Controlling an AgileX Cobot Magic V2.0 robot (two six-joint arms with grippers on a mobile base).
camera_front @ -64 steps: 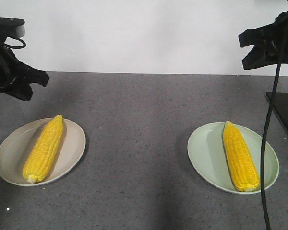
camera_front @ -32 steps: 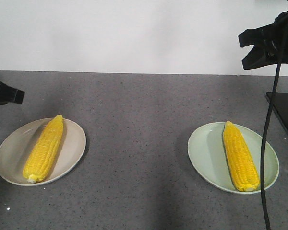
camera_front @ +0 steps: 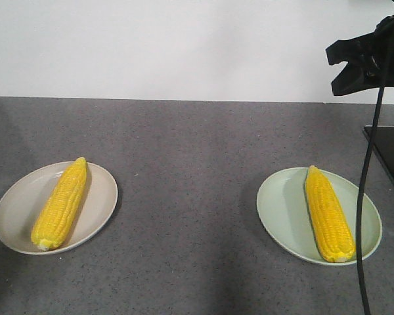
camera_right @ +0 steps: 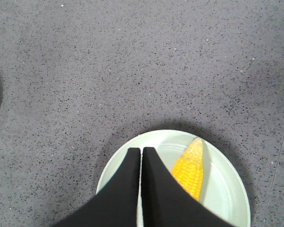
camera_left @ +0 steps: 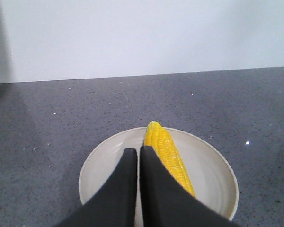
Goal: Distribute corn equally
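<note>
The left pincer (camera_left: 138, 153) is withdrawing from the front view: a second ago it is hanging above the beige plate (camera_front: 13, 210), half a second ago only its tip is showing at the left edge, and now it is lying outside that view altogether. In the left wrist view its two black fingers are pressed together with nothing between them, raised above the plate and pointing over it.

The right pincer (camera_front: 341, 62) is holding the same place at the upper right as in both earlier pictures, high above the green plate (camera_front: 279, 210); in the right wrist view its fingers are likewise closed on nothing.

One corn cob (camera_front: 60, 203) is lying lengthwise on the beige plate, pale base toward the camera. A second corn cob (camera_front: 328, 215) is lying on the right half of the green plate. Neither cob is shifting across the three front pictures. The plates are standing well apart on the grey table (camera_front: 190, 184).

With one cob on each plate and both pincers empty and clear, the sharing appears complete; the left arm seems to be retreating to rest.
</note>
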